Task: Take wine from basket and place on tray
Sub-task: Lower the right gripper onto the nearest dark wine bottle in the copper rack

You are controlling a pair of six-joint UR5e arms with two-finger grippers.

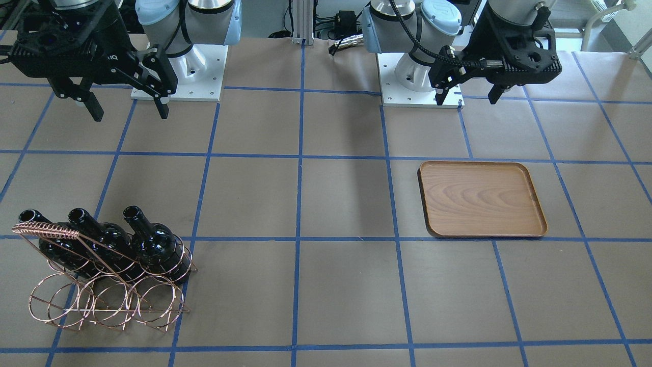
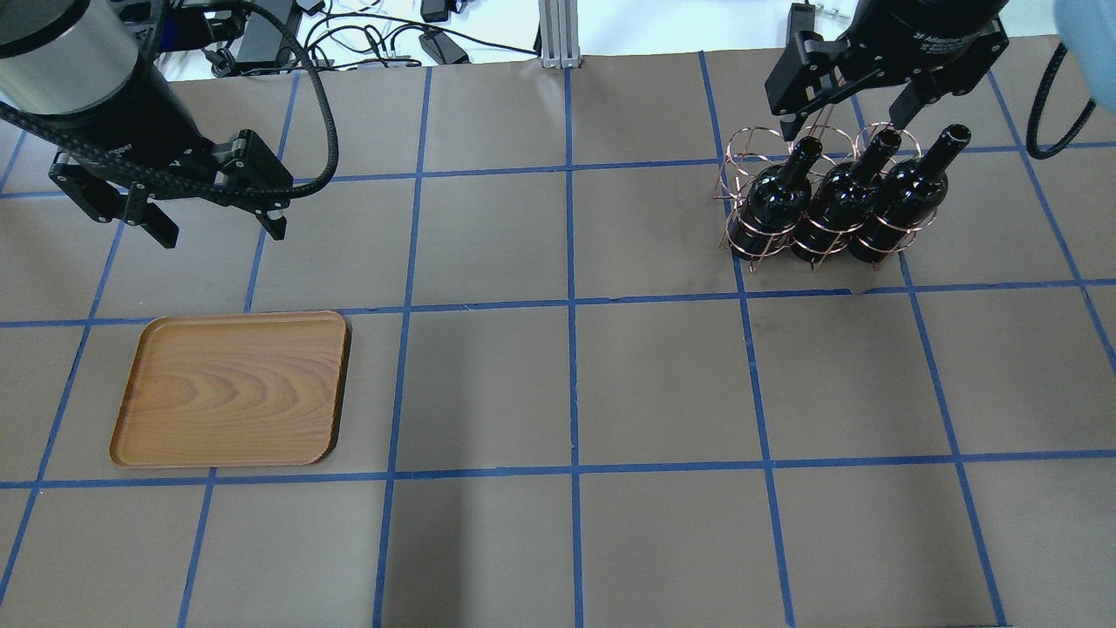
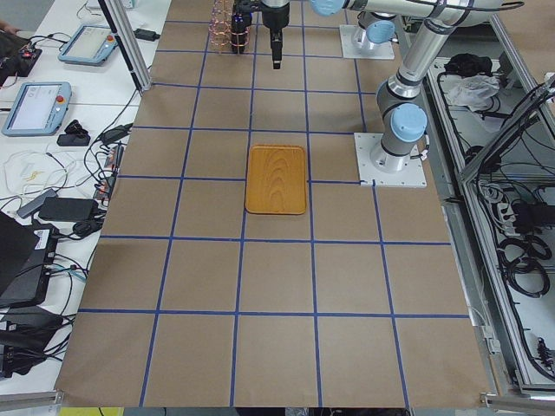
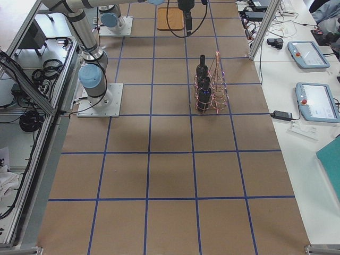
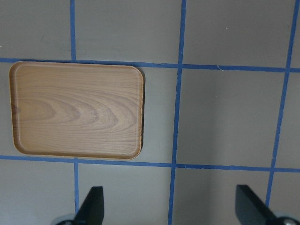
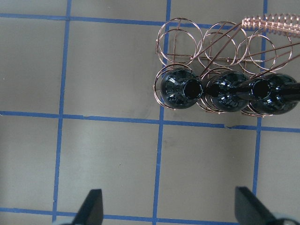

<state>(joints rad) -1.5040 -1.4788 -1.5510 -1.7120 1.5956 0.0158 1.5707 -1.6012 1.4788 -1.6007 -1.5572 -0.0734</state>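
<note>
Jaws spread and empty, the right gripper [image 1: 130, 113] should centre on the neck of the end wine bottle [image 1: 155, 245], clear of the copper wire basket [image 1: 46, 232]

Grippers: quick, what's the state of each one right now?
Left gripper: open, jaws wide, holding nothing.
Right gripper: open, jaws wide, holding nothing.

The left arm [image 2: 78, 96] is holding the left gripper [image 2: 221, 231] raised on the left side. The gripper is pointing straight down, jaws spread wide, gripping nothing. The right arm [image 2: 933, 17] is holding the right gripper [image 2: 844, 122] raised on the right side. It too is pointing down, jaws spread wide with nothing between them.
</note>
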